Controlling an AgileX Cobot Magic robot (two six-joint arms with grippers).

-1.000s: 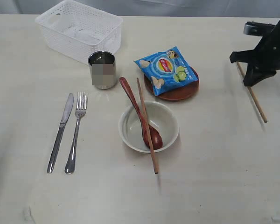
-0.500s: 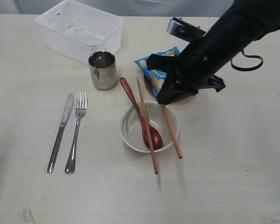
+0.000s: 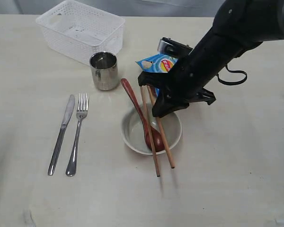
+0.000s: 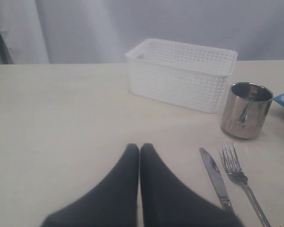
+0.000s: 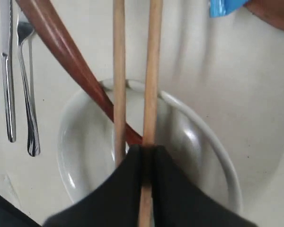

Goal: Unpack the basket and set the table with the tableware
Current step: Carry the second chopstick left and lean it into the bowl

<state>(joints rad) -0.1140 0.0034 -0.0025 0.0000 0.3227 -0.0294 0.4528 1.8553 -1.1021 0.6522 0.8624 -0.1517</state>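
The right pincer [image 3: 162, 112] was closed tight on one chopstick [image 3: 165, 142], which was held slanted over the bowl [image 3: 125, 130] right under the pincer. The other chopstick [image 3: 155, 161] was laid across the bowl just beside the held one, with the spoon [image 3: 132, 100] next to it. The left pincer [image 4: 139, 150] was shut with nothing in it, and the knife [image 4: 216, 177] and fork [image 4: 236, 172] were seen near its tips.

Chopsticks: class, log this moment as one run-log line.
right gripper: shut on chopstick | bowl: holds spoon, other chopstick across it | left gripper: shut, empty
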